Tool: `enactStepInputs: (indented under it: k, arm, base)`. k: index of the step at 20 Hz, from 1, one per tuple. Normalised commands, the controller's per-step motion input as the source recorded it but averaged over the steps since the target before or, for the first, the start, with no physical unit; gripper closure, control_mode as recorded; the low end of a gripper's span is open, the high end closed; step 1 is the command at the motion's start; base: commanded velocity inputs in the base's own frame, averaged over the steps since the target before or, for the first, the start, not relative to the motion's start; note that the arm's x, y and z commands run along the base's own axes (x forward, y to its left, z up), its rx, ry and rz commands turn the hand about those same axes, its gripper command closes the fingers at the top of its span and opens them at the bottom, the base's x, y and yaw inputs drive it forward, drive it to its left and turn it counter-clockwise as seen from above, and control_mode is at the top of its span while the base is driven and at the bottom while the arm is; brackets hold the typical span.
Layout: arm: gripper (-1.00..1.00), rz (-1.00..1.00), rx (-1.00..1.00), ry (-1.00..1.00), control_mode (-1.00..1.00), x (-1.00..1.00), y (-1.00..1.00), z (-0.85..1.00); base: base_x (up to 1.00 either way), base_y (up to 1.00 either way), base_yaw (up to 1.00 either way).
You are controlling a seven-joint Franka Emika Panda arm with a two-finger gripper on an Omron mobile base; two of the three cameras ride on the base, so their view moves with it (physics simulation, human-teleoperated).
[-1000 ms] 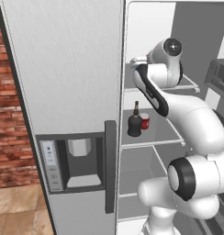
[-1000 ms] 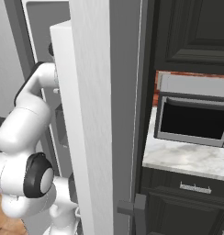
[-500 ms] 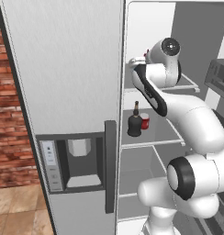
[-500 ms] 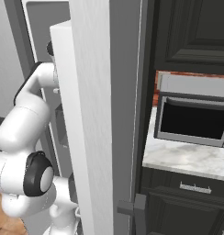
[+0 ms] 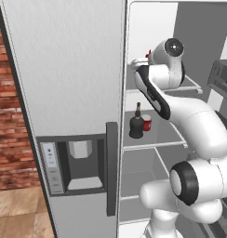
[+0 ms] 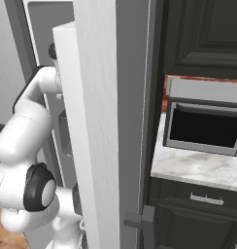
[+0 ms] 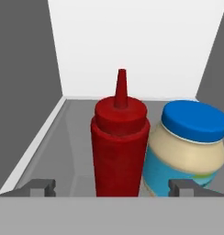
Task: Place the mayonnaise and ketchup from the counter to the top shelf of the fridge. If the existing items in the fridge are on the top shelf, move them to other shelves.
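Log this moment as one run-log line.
gripper: open, around ketchup | ketchup: upright on top shelf, beside mayonnaise | black bottle and red container: shelf below

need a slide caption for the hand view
Ketchup and mayonnaise stand together on the fridge shelf, open tool facing them.

We found no readable text, brand, number or sign anywhere. The mayonnaise [image 7: 186, 146] carried a blue-and-yellow label band, but no letters showed on it. The ketchup [image 7: 119, 143] was plain red, and the fridge [image 5: 69, 69] dispenser panel bore unreadable marks.
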Motion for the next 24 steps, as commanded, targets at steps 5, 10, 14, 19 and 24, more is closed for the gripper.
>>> enactStepInputs:
  k: [5, 10, 14, 19, 24]
  arm:
    - [-1.0, 0.0, 0.0, 0.0, -1.0, -0.89, 0.08, 0.0]
    - [-1.0, 0.0, 0.0, -0.01, -1.0, -1.0, 0.26, 0.0]
    - [-1.0, 0.0, 0.0, -0.01, -1.0, -1.0, 0.19, 0.07]
    - [-1.0, 0.0, 0.0, -0.04, -1.0, -1.0, 0.12, 0.14]
    - [-1.0, 0.0, 0.0, -0.05, -1.0, -1.0, 0.12, 0.14]
  base:
    - [0.0, 0.0, 0.0]
    - [0.0, 0.0, 0.0]
    - [0.0, 0.0, 0.0]
    - [0.0, 0.0, 0.0]
    - [0.0, 0.0, 0.0]
